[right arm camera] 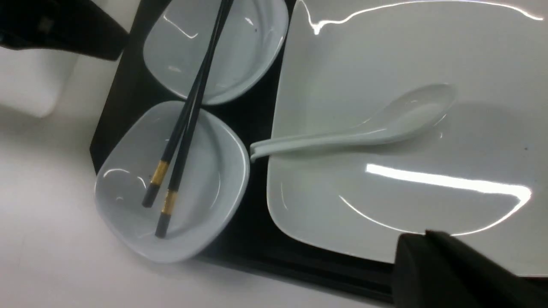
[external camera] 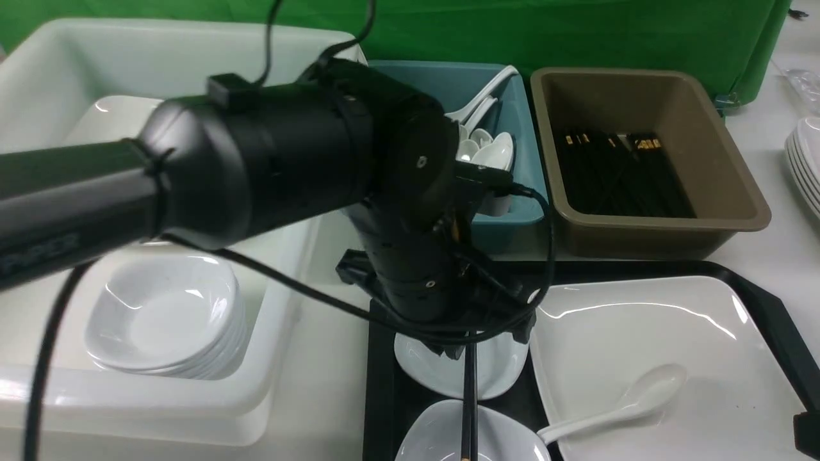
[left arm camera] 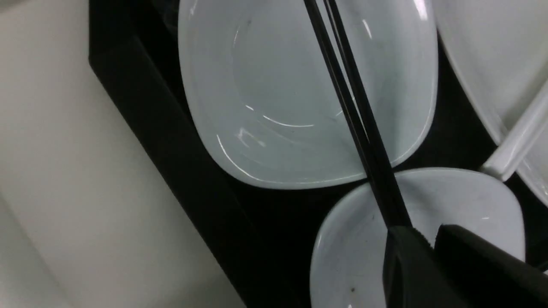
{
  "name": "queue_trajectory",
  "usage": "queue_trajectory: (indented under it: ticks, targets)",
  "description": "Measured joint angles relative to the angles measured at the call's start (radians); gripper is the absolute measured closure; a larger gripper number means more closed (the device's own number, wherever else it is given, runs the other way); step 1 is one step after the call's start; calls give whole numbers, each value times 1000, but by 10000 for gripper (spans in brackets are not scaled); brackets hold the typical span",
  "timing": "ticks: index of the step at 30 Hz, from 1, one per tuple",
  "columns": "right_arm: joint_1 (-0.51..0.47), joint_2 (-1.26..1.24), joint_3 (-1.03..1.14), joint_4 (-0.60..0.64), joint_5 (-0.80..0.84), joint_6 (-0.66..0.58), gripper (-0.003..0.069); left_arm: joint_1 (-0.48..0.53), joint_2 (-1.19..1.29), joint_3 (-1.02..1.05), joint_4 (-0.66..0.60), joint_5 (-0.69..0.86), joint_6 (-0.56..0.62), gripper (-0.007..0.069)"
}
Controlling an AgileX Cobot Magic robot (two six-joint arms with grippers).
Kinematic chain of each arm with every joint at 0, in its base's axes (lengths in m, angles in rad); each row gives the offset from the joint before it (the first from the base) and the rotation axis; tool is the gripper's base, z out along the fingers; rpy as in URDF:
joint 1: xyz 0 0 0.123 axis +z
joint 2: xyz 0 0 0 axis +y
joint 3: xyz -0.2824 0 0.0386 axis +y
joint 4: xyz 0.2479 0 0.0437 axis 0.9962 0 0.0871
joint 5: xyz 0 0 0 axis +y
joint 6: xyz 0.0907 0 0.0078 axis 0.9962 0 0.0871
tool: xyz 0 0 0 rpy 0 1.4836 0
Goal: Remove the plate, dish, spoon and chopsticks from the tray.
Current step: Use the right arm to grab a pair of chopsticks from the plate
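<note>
Lifting cleanly off the tray [external camera: 772, 314]: plate [external camera: 640, 333] right, two dishes [right arm camera: 205, 184] left; spoon [external camera: 650, 387] lies on the plate; chopsticks [right arm camera: 193, 105] span both dishes; left hand [left arm camera: 430, 237] narrow at their far end, hold uncertain; pinch both sticks together, keep level.

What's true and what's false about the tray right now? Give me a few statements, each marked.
1. The chopsticks lie across the far dish and the near dish on the tray. True.
2. The spoon rests in a small dish. False: its bowl lies on the plate, with the handle reaching past the plate's edge.
3. The brown bin holds other chopsticks. True.
4. The right gripper holds the spoon. False: it is shut on nothing, and the spoon lies free.
</note>
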Motion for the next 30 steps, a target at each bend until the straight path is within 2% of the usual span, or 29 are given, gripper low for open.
queue_trajectory:
  ticks: [5,11,14,16,18,19,22,25,30]
  targets:
    - [0,96,-70,18,18,-39,625,35,-13,-52,33,40,9,543]
    - [35,389,-202,112,28,-136,591,240,-160,26,35,72,12,543]
    - [118,578,-278,115,-3,-139,524,340,-275,146,35,32,12,542]
    - [166,649,-313,107,-33,-134,477,367,-324,190,35,14,12,542]
    - [241,787,-404,65,-88,-105,375,409,-434,311,31,-26,12,542]
    - [252,810,-420,55,-94,-95,345,412,-448,325,30,-28,12,542]
    - [314,1008,-559,-13,-121,-20,195,424,-545,415,30,-35,12,542]
    - [337,1140,-639,-31,-125,6,144,424,-616,462,29,-37,12,542]
    - [361,1264,-700,-35,-140,51,153,425,-695,479,32,-43,12,542]
